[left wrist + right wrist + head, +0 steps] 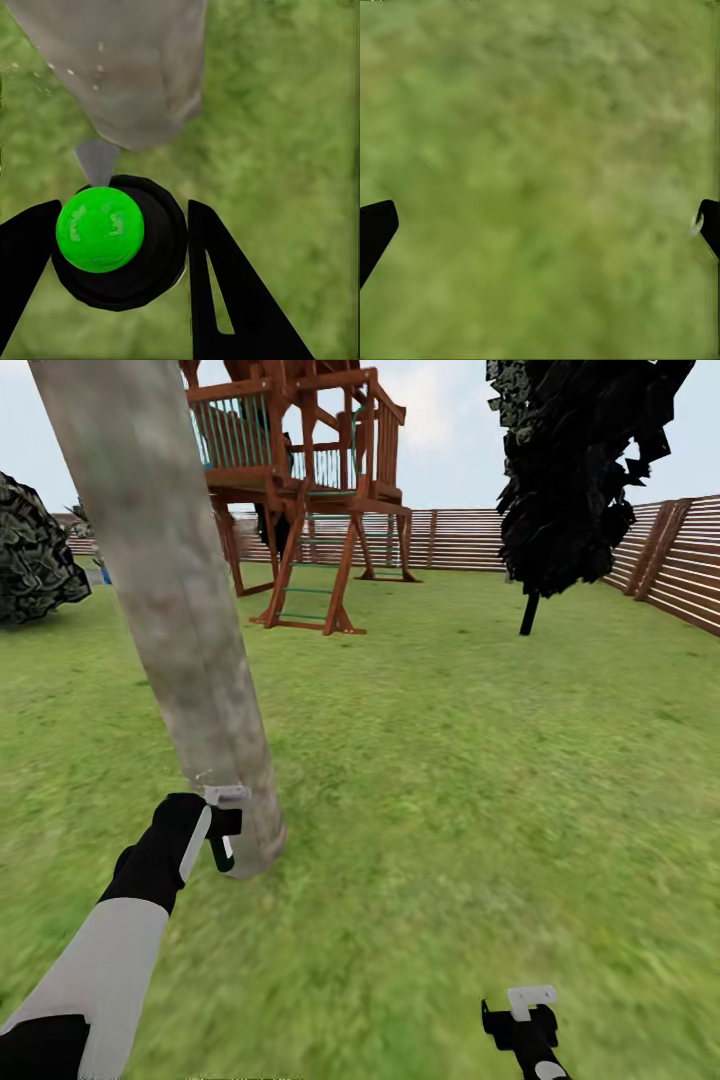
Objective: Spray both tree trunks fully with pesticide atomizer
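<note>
Head view: left hand [222, 828] held low at the foot of the tree trunk [165, 590], forearm angled up from the lower corner, wrist turned in toward the bark. Something dark clamped at the fingertips, hard to make out from here. Trunk leaning, pale grey-brown, just ahead of the hand and nearly touching it. Right hand [524, 1015] hanging low over the lawn [480, 780], well apart from the trunk. Beyond the left hand, a wooden play tower [310, 490], a slat fence [660, 555] and a dark conifer [580, 470].

Left wrist view: pesticide atomizer [120, 244] gripped between the two black fingers [232, 300], seen end-on as a round black body with a bright green cap, not a red one. Pale cone of spray [96, 157] leaving the nozzle toward the trunk base [127, 67], which stands just ahead of the hand; a few light specks on the bark. Likely step: spraying the lowest part of this trunk. To do it well: keep the nozzle square to the bark and close, sweep slowly upward and around rather than lingering on one patch, hold the grip firm so the bottle cannot twist.

Right wrist view: nothing but blurred grass [540, 172] ahead, fingertips [375, 229] spread wide at the two edges, hand open and empty.
</note>
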